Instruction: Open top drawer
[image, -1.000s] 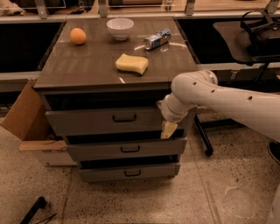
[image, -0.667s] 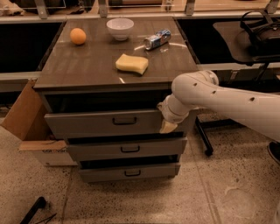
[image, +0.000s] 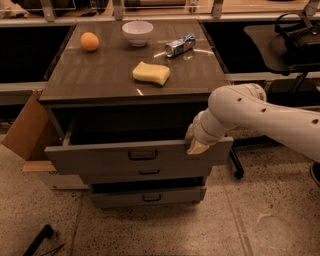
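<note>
Three grey drawers are in my view, stacked in one cabinet (image: 125, 85). The top drawer (image: 95, 157) stands out from the cabinet body, with a dark gap showing behind its wide front panel, and its one black bar handle (image: 143, 155) sits at centre. Two shallower drawers, the middle drawer (image: 110, 176) and the bottom drawer (image: 125, 198), lie below it at 6 o'clock, each with one small handle. One gripper (image: 196, 145) rests against the top edge of the top drawer's front, at 3 o'clock from the handle; I cannot tell whether it is open or closed. Its white arm (image: 270, 112) runs off toward 3 o'clock. Four things lie on the cabinet top: one yellow sponge (image: 151, 73) near the middle, one orange (image: 89, 41) at 10 o'clock from it, one white bowl (image: 137, 32) at 12 o'clock, and one can (image: 180, 45) on its side at 1 o'clock. One cardboard box (image: 27, 132) leans beside the cabinet at 9 o'clock.
</note>
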